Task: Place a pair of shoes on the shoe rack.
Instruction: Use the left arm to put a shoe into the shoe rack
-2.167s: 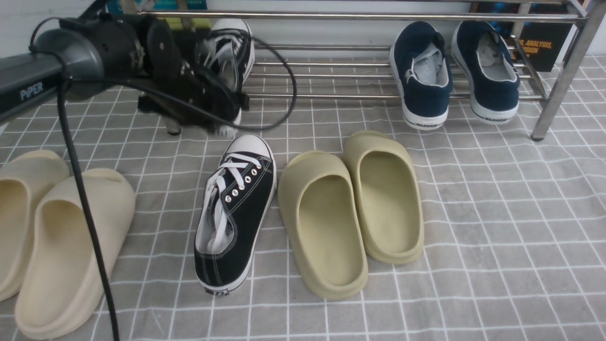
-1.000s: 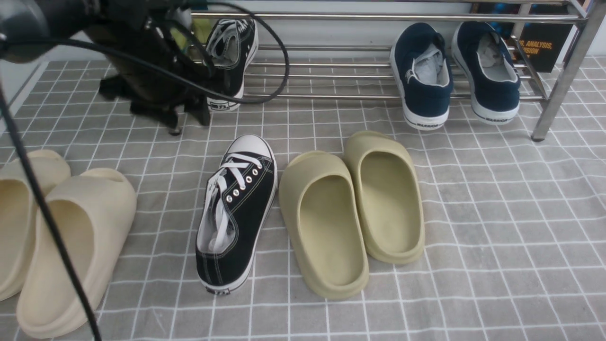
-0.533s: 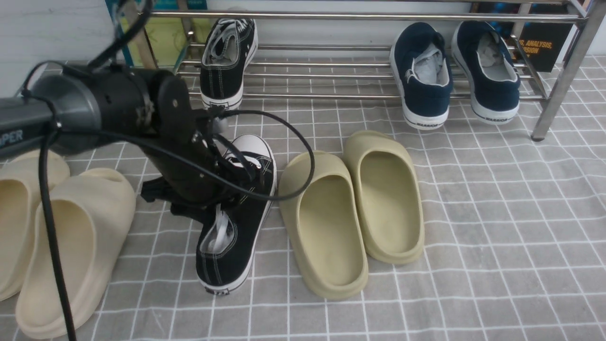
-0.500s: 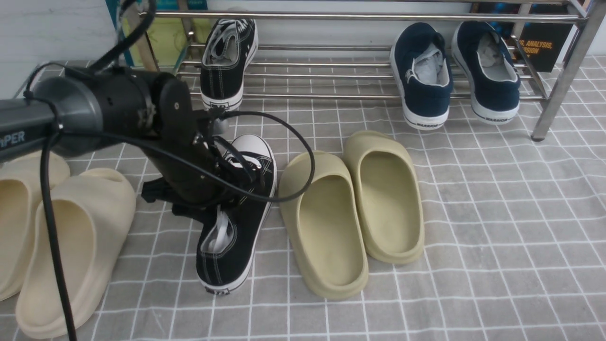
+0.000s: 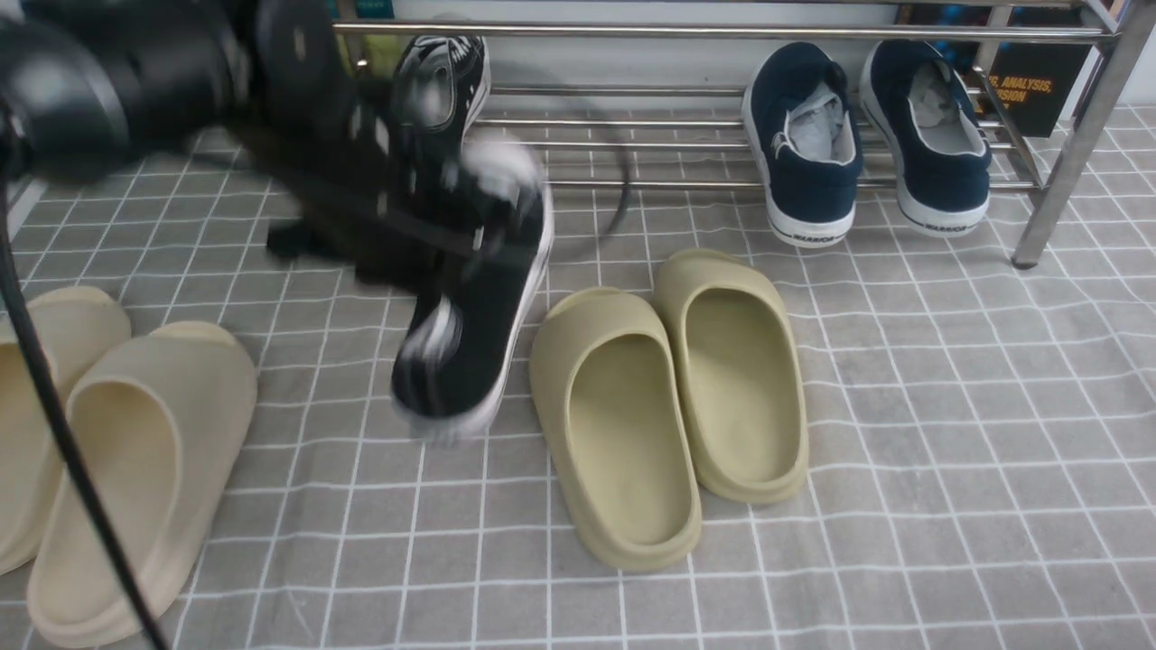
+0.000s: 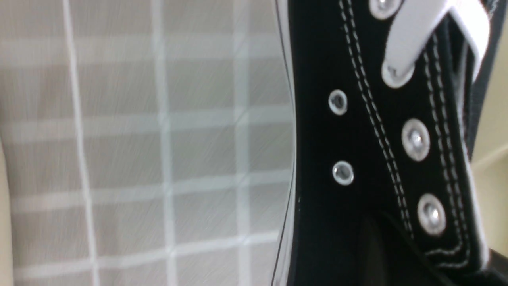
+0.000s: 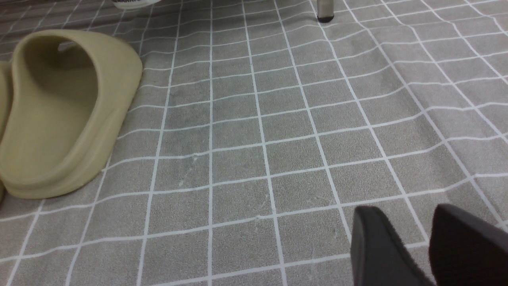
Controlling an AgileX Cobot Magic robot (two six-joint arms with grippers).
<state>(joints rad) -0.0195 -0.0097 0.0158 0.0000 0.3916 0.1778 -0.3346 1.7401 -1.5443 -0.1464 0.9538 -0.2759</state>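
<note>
There's your left arm (image 5: pixel 298 117), blurred but dark, with a paler grey band on its rounded tube and a thin black cable; your right jaws (image 7: pixel 412 246) show two dark grey, smooth, tapering fingers.

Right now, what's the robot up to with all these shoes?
The robot's left claw is gripping a black sneaker and carrying it in the air. The other black sneaker is already on the rack, which also holds two navy shoes. The right claw is open and holds nothing. The olive slides and cream slides are on the floor cloth.
</note>
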